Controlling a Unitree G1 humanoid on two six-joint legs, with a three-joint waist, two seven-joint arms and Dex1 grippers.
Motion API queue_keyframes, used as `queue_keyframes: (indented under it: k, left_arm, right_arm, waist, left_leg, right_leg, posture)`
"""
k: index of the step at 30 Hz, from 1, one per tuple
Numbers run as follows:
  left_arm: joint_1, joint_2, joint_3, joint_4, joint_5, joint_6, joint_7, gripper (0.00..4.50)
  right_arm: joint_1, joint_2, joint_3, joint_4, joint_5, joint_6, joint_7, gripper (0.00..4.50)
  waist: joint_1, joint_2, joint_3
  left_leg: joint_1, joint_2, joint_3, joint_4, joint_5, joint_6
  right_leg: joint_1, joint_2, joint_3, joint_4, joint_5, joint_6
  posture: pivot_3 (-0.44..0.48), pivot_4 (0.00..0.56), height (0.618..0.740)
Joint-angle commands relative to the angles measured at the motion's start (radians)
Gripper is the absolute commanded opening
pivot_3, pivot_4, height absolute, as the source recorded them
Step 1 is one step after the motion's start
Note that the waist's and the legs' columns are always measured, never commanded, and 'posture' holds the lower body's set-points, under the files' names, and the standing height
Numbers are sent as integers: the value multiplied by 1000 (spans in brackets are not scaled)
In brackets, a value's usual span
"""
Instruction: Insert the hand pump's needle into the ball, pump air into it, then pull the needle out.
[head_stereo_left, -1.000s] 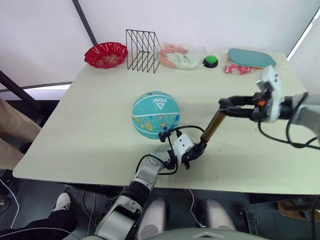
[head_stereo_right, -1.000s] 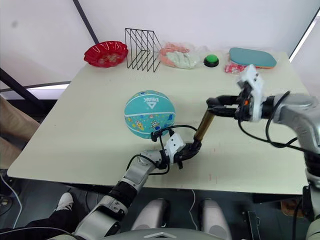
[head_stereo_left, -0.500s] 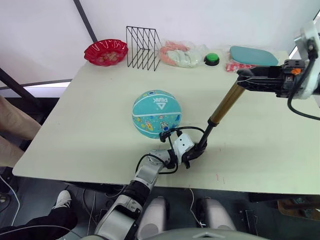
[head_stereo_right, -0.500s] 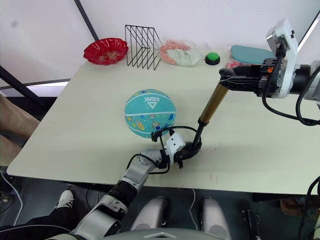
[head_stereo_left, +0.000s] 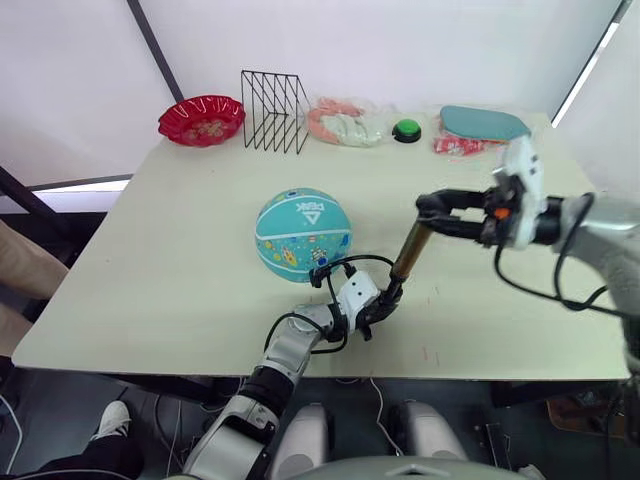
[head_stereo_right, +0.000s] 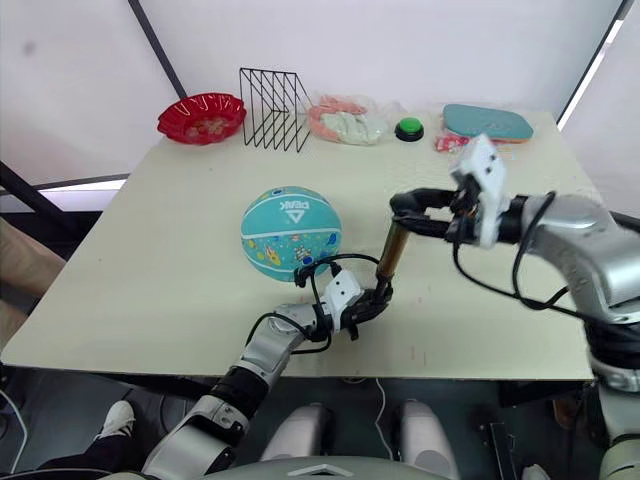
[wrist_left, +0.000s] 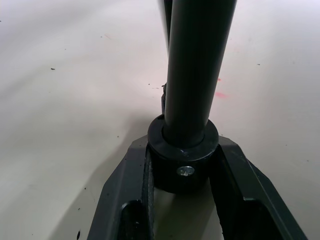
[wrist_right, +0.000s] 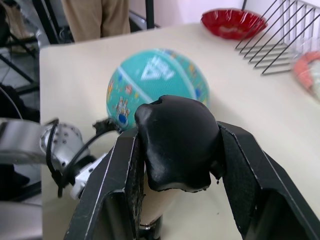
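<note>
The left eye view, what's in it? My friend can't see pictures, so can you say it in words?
A robot pumps up a teal ball on a pale table: its left hand clamps the hand pump at its base, and its right hand grips the pump's handle. Along the far edge sit a red bowl, a wire rack and a green button.

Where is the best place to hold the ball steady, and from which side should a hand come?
Probably its far upper half, from above: the ball is round and bare there, while the hose and left hand crowd its near lower side.

One ball (head_stereo_left: 303, 236), one hand pump (head_stereo_left: 409, 254), one red bowl (head_stereo_left: 201, 119), one wire rack (head_stereo_left: 273, 98), one green button (head_stereo_left: 406, 129), two pincers (head_stereo_left: 378, 304) (head_stereo_left: 432, 210).
</note>
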Motion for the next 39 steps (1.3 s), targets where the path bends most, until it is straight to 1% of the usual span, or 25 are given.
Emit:
queue_keyframes:
  k: [1,4,6,9,10,13,16,18,21,22,26,28,32,36,38,39]
  left_arm:
    - [33,16,-6,52,18,66,4,1042]
    - [29,14,-7,54,20,66,4,1042]
    - [27,14,-7,55,21,66,3,1042]
    - [29,14,-5,56,19,66,1,1042]
    - [29,13,-5,60,18,65,1,1042]
    - [26,11,-4,66,19,62,1,1042]
    - [21,9,-5,75,18,59,-2,1042]
    - [19,9,-6,80,18,55,-4,1042]
    - [18,10,-9,81,15,53,-5,1042]
    - [18,11,-10,81,15,53,-5,1042]
    - [18,11,-14,79,13,52,-5,1042]
    - [17,11,-13,80,11,53,-6,1042]
    - [20,15,-11,78,8,53,-6,1042]
    - [19,15,-10,78,8,55,-3,1042]
    - [18,15,-10,77,8,55,-2,1042]
    - [18,15,-10,77,9,56,-1,1042]
  right_arm:
    - [109,40,190,99,-78,-15,37,1615]
    - [146,87,182,163,-110,-60,32,1615]
    - [150,91,158,167,-119,-69,34,1615]
    - [109,48,68,113,-79,-39,42,1615]
    - [91,24,34,97,-62,-28,47,1615]
    - [52,-33,-43,57,-3,10,62,1615]
    - [-23,-95,-157,23,116,103,74,1615]
    - [-61,-128,-203,11,168,150,76,1615]
    - [-159,-180,-284,22,271,251,65,1615]
    - [-186,-193,-302,28,294,276,60,1615]
    - [-299,-227,-352,73,359,350,37,1615]
    - [-348,-245,-360,104,372,379,27,1615]
    - [-343,-264,-332,98,371,389,38,1615]
    - [-222,-283,-223,60,267,298,81,1614]
    - [-179,-260,-196,61,251,271,82,1614]
    - [-137,-244,-156,60,220,238,84,1614]
  waist:
    - [0,0,-1]
    - [0,-1,-2]
    - [-1,1,-1]
    - [0,0,1]
    - [1,0,2]
    - [6,3,11]
    - [10,7,16]
    - [17,10,19]
    - [26,8,25]
    - [28,11,32]
    - [30,10,33]
    - [29,10,34]
    - [29,10,34]
    - [29,8,33]
    - [27,8,32]
    - [25,7,31]
  left_leg:
    - [0,0,0,0,0,0]
    - [2,0,0,-1,0,0]
    - [4,0,0,-1,0,0]
    - [11,0,0,-2,0,0]
    - [11,1,0,-3,0,0]
    - [8,1,0,-2,0,0]
    - [4,-1,-1,-2,0,0]
    - [-7,-3,-1,0,0,0]
    - [-9,-5,-1,0,0,0]
    - [-9,-5,-1,0,0,1]
    - [-12,-5,-1,1,0,1]
    - [-13,-5,0,1,0,1]
    - [-15,-5,-1,2,0,1]
    - [-15,-5,-1,2,0,1]
    - [-13,-5,0,2,-1,1]
    - [-12,-5,1,2,-1,1]
  right_leg:
    - [0,0,0,0,0,0]
    - [1,0,0,0,0,0]
    - [3,0,0,0,-1,-2]
    - [8,0,1,0,-3,-4]
    - [8,-1,1,-1,-3,-4]
    - [8,-2,0,-2,-3,-4]
    - [6,-3,0,-3,-2,-3]
    - [-5,-4,0,-2,0,1]
    - [-6,-5,0,-2,2,-2]
    - [-6,-5,0,-2,2,-2]
    - [-9,-5,0,-2,2,-1]
    - [-11,-5,0,-1,2,-2]
    - [-12,-5,-1,-1,3,-3]
    - [-12,-5,0,-1,3,-3]
    - [-11,-5,0,-1,1,0]
    - [-10,-5,1,-1,1,1]
  posture:
    - [0,150,740]
    - [0,150,740]
    - [0,150,740]
    - [0,150,740]
    - [0,150,740]
    - [0,150,740]
    - [0,150,740]
    - [0,150,740]
    - [0,150,740]
    - [0,150,740]
    - [0,150,740]
    - [0,150,740]
    - [0,150,740]
    - [0,150,740]
    - [0,150,740]
    - [0,150,740]
